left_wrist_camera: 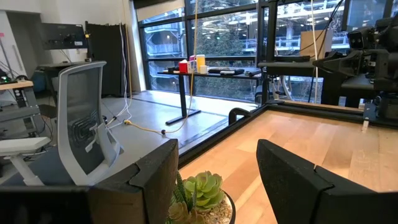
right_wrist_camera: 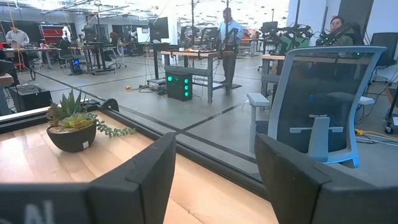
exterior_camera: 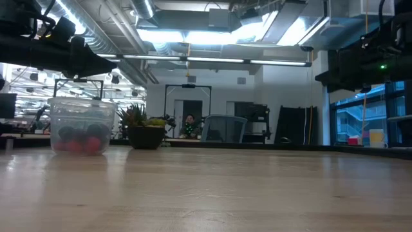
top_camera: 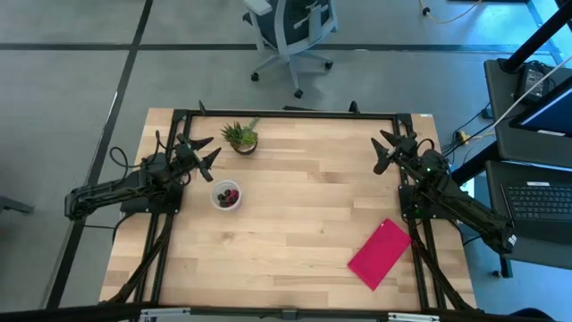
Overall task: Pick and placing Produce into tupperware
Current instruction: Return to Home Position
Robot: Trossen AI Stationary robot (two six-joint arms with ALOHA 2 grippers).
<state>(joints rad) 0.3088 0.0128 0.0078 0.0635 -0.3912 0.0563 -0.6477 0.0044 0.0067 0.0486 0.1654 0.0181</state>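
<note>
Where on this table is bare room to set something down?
The wide middle of the table, between the cup, the pink sheet and the right gripper, is bare. Crowded: the corner where plant, cup and left gripper sit close together.

This looks like an open-plan robotics lab, perhaps shared with an office. A wooden table (top_camera: pixel 295 224) stands on grey concrete beside an office chair (top_camera: pixel 290 31) and a laptop (top_camera: pixel 541 201). Beyond are desks (right_wrist_camera: pixel 186 57), a standing person (right_wrist_camera: pixel 230 37), ceiling ducts (exterior_camera: pixel 96 40) and tall windows (left_wrist_camera: pixel 205 34).
</note>
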